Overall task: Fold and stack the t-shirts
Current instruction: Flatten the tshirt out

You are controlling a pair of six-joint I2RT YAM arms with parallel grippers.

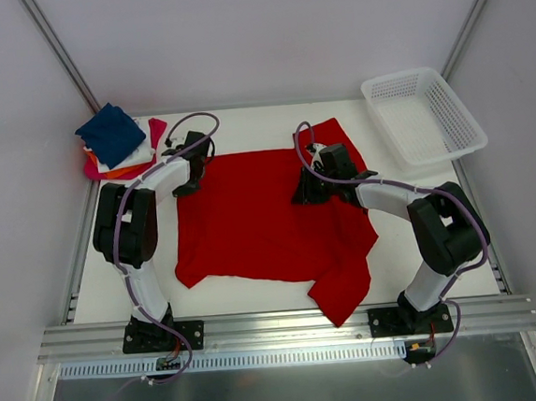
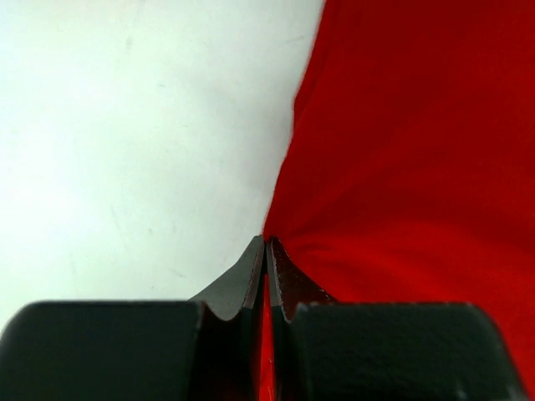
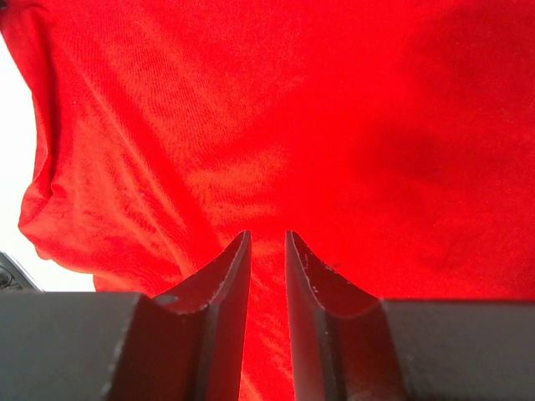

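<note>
The red t-shirt [image 1: 260, 215] is big, plain and bright red. It lies spread out in the middle of the bench [image 1: 253, 131], with some bumps and folds in it. One sleeve sticks out toward the near edge, on the right side. There is just one red t-shirt.

In the far left corner of the bench sits a little pile of folded t-shirts. I count four. A navy blue one [image 1: 110, 132] is on top and a white one [image 1: 133, 156] is under it. An orange one [image 1: 91, 167] and a magenta one [image 1: 157, 130] peek out lower down.

There are two arms. The left end effector [image 2: 266, 241] is at the shirt's far left corner. Its fingers are pressed together and pinch the edge of the red cloth. The right end effector [image 3: 267, 236] is on the far right part of the shirt. Its fingers are almost together and red cloth shows through the thin gap.

One white basket [image 1: 425, 116] sits in the far right corner.
</note>
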